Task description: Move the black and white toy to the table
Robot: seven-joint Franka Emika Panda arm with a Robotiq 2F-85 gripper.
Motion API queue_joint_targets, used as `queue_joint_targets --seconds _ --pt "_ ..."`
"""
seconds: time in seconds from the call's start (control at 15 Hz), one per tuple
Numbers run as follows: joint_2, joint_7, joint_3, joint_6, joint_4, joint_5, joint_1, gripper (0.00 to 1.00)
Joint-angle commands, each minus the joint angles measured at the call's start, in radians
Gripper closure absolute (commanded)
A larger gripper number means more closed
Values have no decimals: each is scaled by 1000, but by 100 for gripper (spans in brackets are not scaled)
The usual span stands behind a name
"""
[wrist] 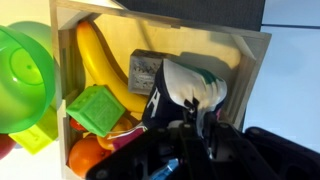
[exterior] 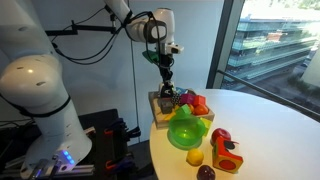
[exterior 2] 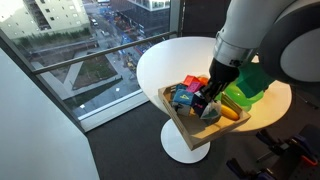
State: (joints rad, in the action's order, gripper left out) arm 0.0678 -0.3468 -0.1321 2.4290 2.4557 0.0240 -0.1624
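White arm links [exterior: 138,24] reach out from the base at head height in an exterior view, then the wrist turns straight down so the claw [exterior: 166,88] points into the wooden tray [exterior: 157,113] at the edge of the round white table [exterior: 272,128].

In the wrist view the dark fingers [wrist: 186,138] sit above the tray, right at the black and white toy [wrist: 188,92]. The fingers are clamped on the toy, and their tips merge with its dark body.

In the tray are a yellow banana [wrist: 98,60] along one wall, a grey block [wrist: 147,68] touching it, a green block [wrist: 97,108] and an orange fruit [wrist: 85,155]. A green bowl [wrist: 25,72] sits just beside the tray, outside its wall. Further along the table, apart from the tray, lies a red toy [exterior: 222,137].
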Motion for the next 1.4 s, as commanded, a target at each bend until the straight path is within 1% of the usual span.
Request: queue_joint_targets --seconds 0.0,0.33,0.73,1.33 --pt "38 6 12 -37 -6 7 39 93" --pt "47 -30 34 -39 -17 49 94 93" --pt "28 -85 60 -25 -52 104 149 93" --pt "-29 -147 111 -16 -113 131 204 93"
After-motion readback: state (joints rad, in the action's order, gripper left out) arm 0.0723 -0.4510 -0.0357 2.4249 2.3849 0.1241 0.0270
